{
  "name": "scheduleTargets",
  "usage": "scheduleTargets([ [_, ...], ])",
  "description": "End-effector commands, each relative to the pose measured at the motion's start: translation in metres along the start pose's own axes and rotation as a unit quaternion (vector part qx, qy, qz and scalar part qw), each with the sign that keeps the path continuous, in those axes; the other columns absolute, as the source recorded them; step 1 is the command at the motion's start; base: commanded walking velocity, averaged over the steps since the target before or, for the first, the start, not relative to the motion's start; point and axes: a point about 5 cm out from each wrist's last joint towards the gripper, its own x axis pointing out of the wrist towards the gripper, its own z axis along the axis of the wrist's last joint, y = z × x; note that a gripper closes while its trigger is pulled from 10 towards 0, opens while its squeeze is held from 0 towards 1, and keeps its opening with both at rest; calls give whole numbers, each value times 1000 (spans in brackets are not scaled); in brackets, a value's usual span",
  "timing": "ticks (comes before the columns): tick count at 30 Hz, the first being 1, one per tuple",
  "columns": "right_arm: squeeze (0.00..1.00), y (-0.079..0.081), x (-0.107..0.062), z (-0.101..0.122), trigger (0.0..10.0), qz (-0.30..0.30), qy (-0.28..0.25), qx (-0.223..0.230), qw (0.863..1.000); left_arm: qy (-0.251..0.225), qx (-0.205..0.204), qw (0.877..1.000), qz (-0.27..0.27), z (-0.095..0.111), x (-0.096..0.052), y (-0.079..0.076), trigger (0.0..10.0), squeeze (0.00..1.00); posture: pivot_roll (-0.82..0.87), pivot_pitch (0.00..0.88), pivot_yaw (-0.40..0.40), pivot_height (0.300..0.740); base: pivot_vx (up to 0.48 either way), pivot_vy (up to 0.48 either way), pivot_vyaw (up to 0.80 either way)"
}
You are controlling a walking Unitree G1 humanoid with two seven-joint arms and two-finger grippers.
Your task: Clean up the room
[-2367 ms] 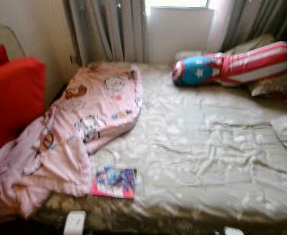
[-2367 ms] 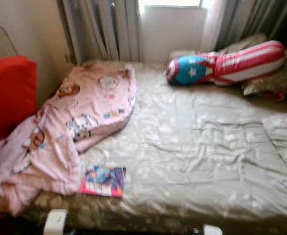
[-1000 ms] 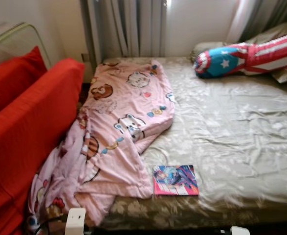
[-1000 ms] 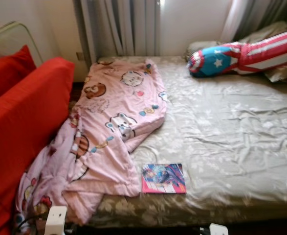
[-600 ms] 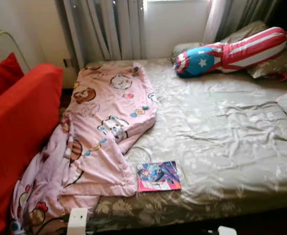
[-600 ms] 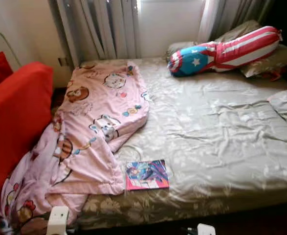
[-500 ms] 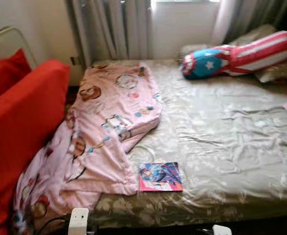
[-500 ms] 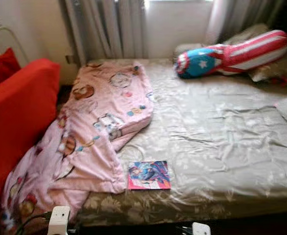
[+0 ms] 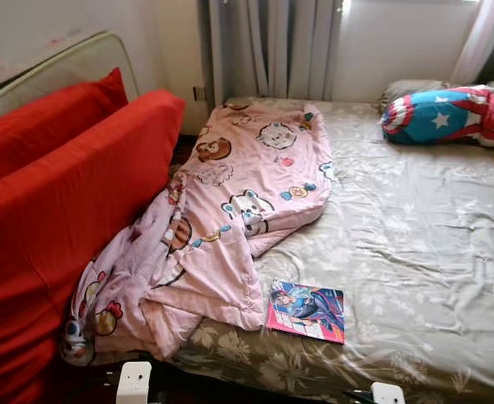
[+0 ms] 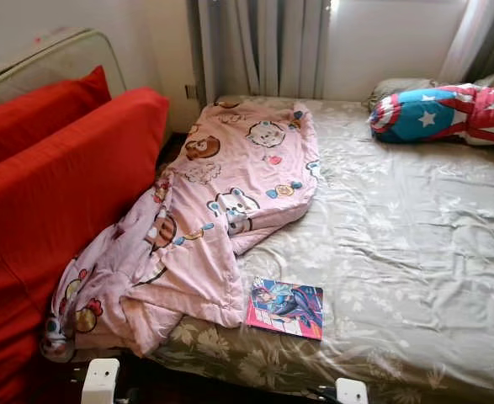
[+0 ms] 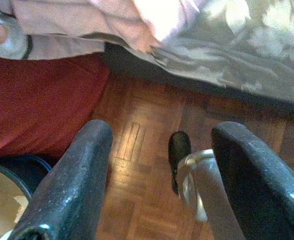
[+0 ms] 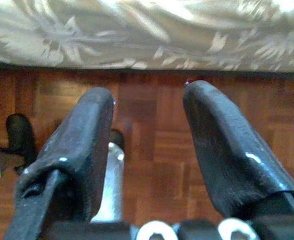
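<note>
A pink cartoon-print blanket lies crumpled along the left side of the bed, spilling over its near left corner against a red sofa. A colourful magazine lies flat near the bed's near edge, just right of the blanket. A star-and-stripe bolster pillow rests at the far right. The left gripper and right gripper hang over the parquet floor, both released, grasping nothing.

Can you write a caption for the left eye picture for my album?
A pink blanket spills off the bed beside a red sofa, with a book near its edge.
</note>
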Motion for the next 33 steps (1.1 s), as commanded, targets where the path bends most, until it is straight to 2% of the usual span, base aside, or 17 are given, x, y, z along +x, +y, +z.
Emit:
scheduleTargets([
  [1,0,-4,0,2,10000,2,-7,13,1000,10,-2,1000,7,-6,-2,6,10000,0,24,0,-9,740,255,0,800],
  [12,0,-31,-5,0,10000,1,0,16,1000,12,-1,1000,5,-8,-2,4,10000,0,17,0,-10,740,259,0,73],
  [19,0,-31,-6,-4,10000,6,7,7,1000,12,-1,1000,6,-9,-3,4,10000,0,12,0,-12,740,150,0,0],
  [22,0,-26,-6,-6,10000,10,10,2,1000,13,-2,1000,7,-9,-3,4,10000,0,11,0,-12,740,0,0,0],
  [23,0,-17,-5,-9,10000,15,12,-2,1000,12,-3,1000,6,-10,-3,4,10000,0,9,0,-12,740,0,0,0],
  [26,0,-9,-5,-11,10000,19,14,-2,1000,12,-3,1000,5,-10,-3,4,10000,0,9,0,-12,740,0,0,0],
  [30,0,10,-2,-9,10000,28,7,8,1000,11,-1,1000,4,-10,-3,3,10000,0,8,0,-14,740,0,0,0],
  [31,0,10,-2,-9,10000,28,7,8,1000,11,-1,1000,4,-10,-3,3,10000,0,8,0,-14,740,0,0,0],
  [33,0,22,-1,-5,10000,41,-7,12,999,-7,-4,1000,7,-3,-2,4,10000,0,9,0,-14,740,0,0,0],
])
